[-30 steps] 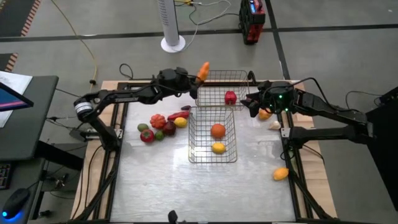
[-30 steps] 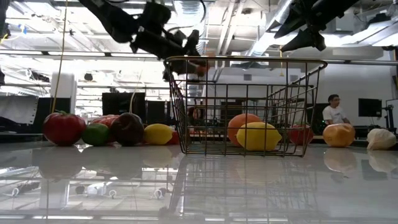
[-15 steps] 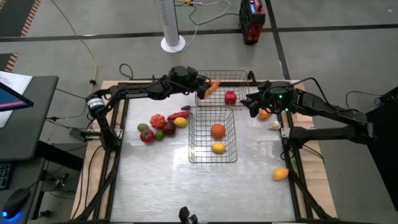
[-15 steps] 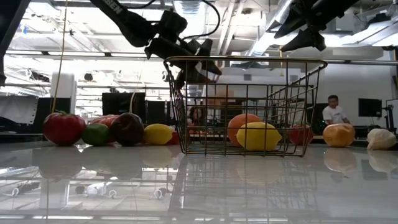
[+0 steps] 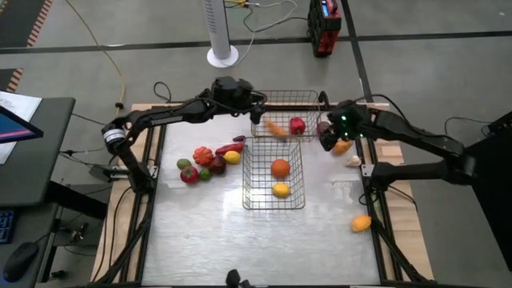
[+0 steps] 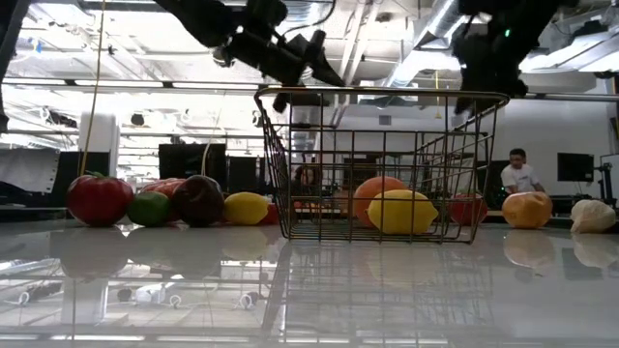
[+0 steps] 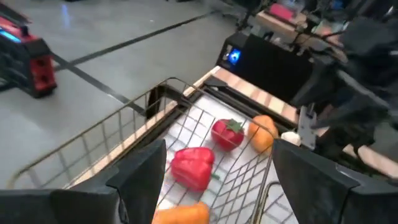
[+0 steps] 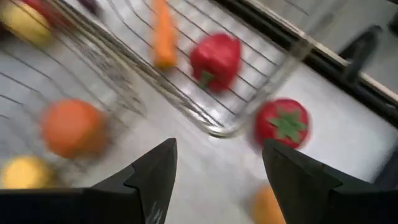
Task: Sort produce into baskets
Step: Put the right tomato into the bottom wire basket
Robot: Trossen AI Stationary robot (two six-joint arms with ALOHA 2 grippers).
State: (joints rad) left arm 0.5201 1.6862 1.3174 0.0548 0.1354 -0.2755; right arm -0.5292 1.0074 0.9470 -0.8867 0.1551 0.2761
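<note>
Two wire baskets stand mid-table, the far basket [image 5: 288, 94] and the near basket [image 5: 249, 172]. An orange carrot [image 5: 277, 128] and a red pepper [image 5: 297, 126] lie on the far basket's floor. An orange [image 5: 280, 167] and a lemon [image 5: 281, 190] lie in the near one. My left gripper [image 5: 258, 112] hangs open and empty above the far basket's left end, over the carrot [image 7: 181, 214]. My right gripper [image 5: 326, 138] is open and empty, tipped down just right of the far basket, above a red tomato [image 8: 283, 122] on the table.
A pile of produce [image 5: 208, 158] lies on the table left of the near basket. An orange piece [image 5: 342, 147] and a white garlic [image 5: 353, 160] sit near my right gripper. Another orange piece [image 5: 361, 223] lies toward the near right. A person [image 6: 520, 174] sits in the room behind.
My left gripper has let go of the carrot, which was upright above the far basket's rim, tipped over and now lies on that basket's floor. The gripper has risen a little. My right gripper has tipped downward and sunk beside the far basket.
</note>
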